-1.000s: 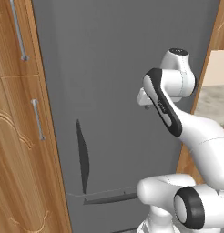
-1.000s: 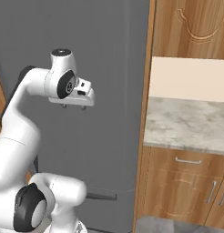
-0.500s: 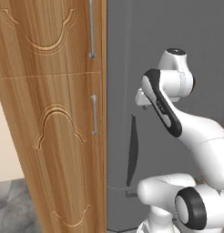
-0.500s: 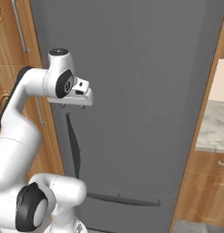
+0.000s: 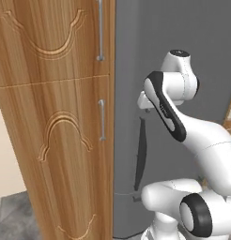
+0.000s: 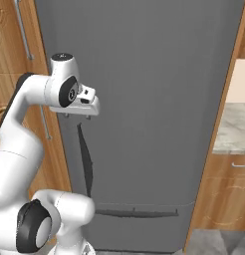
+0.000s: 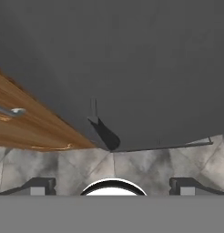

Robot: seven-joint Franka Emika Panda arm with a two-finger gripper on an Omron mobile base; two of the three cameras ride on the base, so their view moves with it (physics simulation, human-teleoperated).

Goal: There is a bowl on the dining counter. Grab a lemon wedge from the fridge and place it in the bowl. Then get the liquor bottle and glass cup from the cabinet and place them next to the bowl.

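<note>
Tool [image 6: 76, 116] hangs off the wrist in front of the fridge [image 6: 159, 89], held high and apart from the door, fingers [image 7: 38, 185] spread wide w/ nothing between them. Hand view shows both tips set well apart at the bottom, looking down the door to the grey tile floor [image 7: 54, 164]. My read: arm is tucked up and back so it clears the door while the base lines up w/ the fridge; no reach begun yet.

Fridge is shut, so the lemon wedge sits somewhere inside, hidden. Dark curved handle [image 6: 85, 159] runs vertically just below the tool, near the door's left edge beside the wood cabinet [image 5: 51, 117]; that's prob. the next target. A second dark handle [image 6: 137, 213] lies flat along the lower drawer. Cabinet has two slim metal pulls [image 5: 102, 119], doors closed. A bit of marble worktop [image 6: 233, 127] shows to the right of the fridge in the right base view.

Bowl, bottle, cup: none seen from this spot. Task looks barely started, fridge not yet opened.

No brands, labels or writing anywhere on fridge, cabinet or arm
</note>
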